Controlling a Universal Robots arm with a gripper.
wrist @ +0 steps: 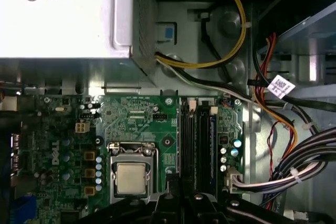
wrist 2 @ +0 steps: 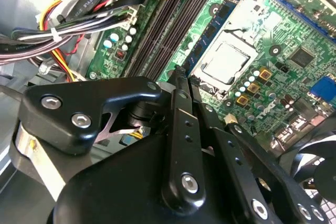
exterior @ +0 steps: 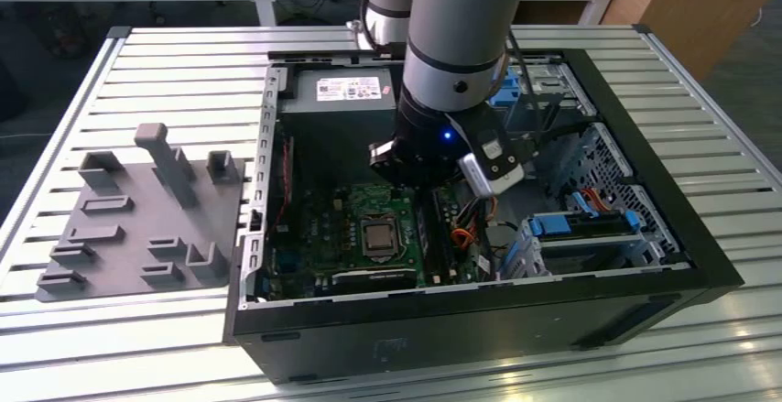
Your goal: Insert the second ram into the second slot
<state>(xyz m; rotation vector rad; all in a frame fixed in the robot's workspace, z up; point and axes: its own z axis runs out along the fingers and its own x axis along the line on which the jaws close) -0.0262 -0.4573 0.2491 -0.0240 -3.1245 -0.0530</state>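
Gripper (wrist 2: pixel 181 77) low inside open PC case (exterior: pixel 684 265), fingers close together over RAM slots (wrist: pixel 197 140); whether it grips anything, can't tell. Second ram (wrist: pixel 212 145) looks seated in slot, edge-on, dark. Motherboard (exterior: pixel 354 210) w/ bare CPU (wrist: pixel 130 178) beside slots. PSU (exterior: pixel 342 91) at case's far side; cable bundle (wrist: pixel 294 166) near slots. Gray fixture tray (exterior: pixel 123 228) on exterior view's left.

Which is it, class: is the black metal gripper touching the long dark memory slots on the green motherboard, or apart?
Cannot tell. In the second wrist view the black gripper overlaps the end of the dark memory slots, hiding any contact or gap.
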